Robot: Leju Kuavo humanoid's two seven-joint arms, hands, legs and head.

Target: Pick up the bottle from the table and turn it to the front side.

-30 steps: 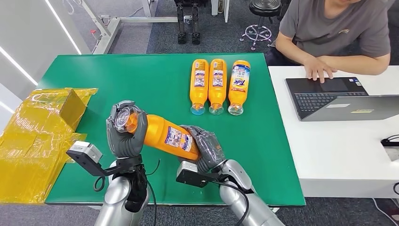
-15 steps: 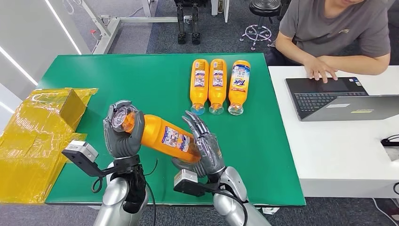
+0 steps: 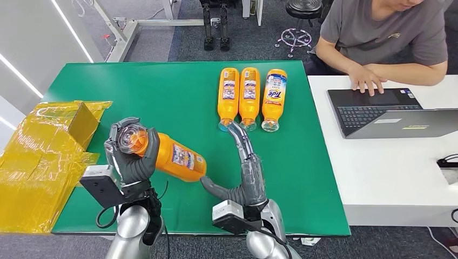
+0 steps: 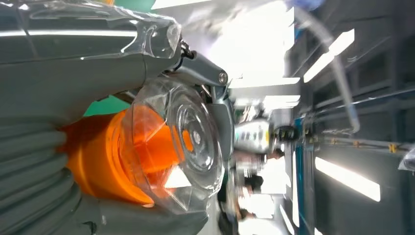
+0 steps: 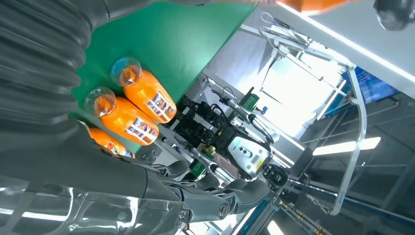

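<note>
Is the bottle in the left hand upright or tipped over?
Tipped: the bottle lies nearly sideways, its cap end gripped by the left hand.

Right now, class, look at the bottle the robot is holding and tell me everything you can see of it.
The orange bottle looks like plastic, with a clear faceted cap and a printed label of small print facing up. The left hand grips it around the neck and cap end. It is tilted, cap end raised toward the robot's left and base slanting down toward the green table; whether the base touches cannot be told. The right hand stands apart, fingers extended, not touching it.
</note>
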